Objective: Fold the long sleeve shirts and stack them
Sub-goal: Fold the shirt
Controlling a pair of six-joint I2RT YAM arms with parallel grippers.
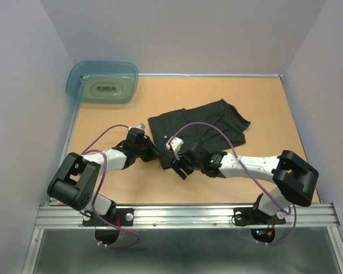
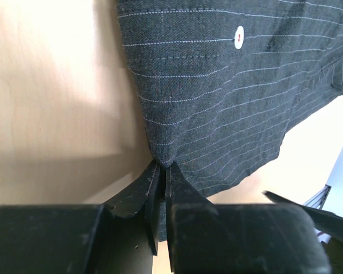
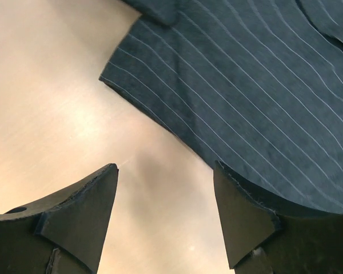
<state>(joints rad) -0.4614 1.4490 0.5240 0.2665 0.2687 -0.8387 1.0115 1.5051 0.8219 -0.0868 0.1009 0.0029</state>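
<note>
Left tool (image 2: 162,167) pinching shirt (image 2: 217,103); tub (image 1: 73,85) contents unclear.

Shirt (image 1: 208,121): dark charcoal cloth, thin pale pinstripes, one small pale button (image 2: 239,37) showing close to an edge. Lying rumpled and loosely doubled over (no sleeve or collar to be told apart from above) around the middle of the table (image 1: 274,97), slanting from near-left to far-right. Near-left corner gathered to a point and pinched in the left gripper (image 2: 162,166), cloth fanning out from there. Elsewhere flat on the wood, with one corner folded back on itself.
</note>
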